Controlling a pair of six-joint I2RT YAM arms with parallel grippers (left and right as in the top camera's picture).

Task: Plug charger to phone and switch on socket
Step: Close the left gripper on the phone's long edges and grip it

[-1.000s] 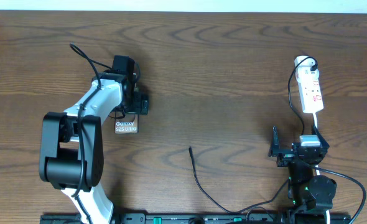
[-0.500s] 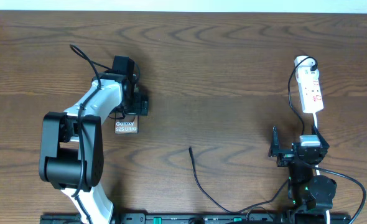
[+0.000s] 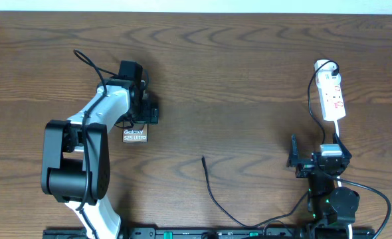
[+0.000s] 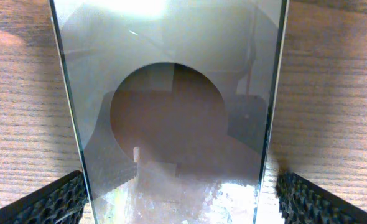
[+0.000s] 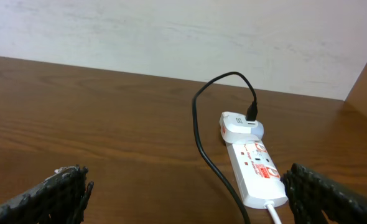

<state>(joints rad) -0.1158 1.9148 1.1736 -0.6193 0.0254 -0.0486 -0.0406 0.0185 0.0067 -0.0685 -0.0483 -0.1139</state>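
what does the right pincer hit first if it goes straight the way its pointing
Probably the charger cable, crossing just ahead of the right pincer; the socket lies slightly right of that line. Depth is unclear.

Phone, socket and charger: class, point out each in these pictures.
phone (image 3: 135, 135), overhead view, on its white lettering.
socket (image 5: 258, 171), right wrist view, on its white face.
charger (image 3: 204, 159), overhead view, on its free connector tip.

This is a robotics lab bench. A left arm (image 3: 106, 106) and a right arm (image 3: 330, 199) are mounted on a black rail (image 3: 183, 234) along the 6 o'clock edge of a wood-grain tabletop (image 3: 249, 79). A bare pale wall (image 5: 171, 31) stands at 12. Just test props lie out: a phone (image 3: 134, 135) at 9 o'clock and a socket (image 3: 332, 96) at 2.
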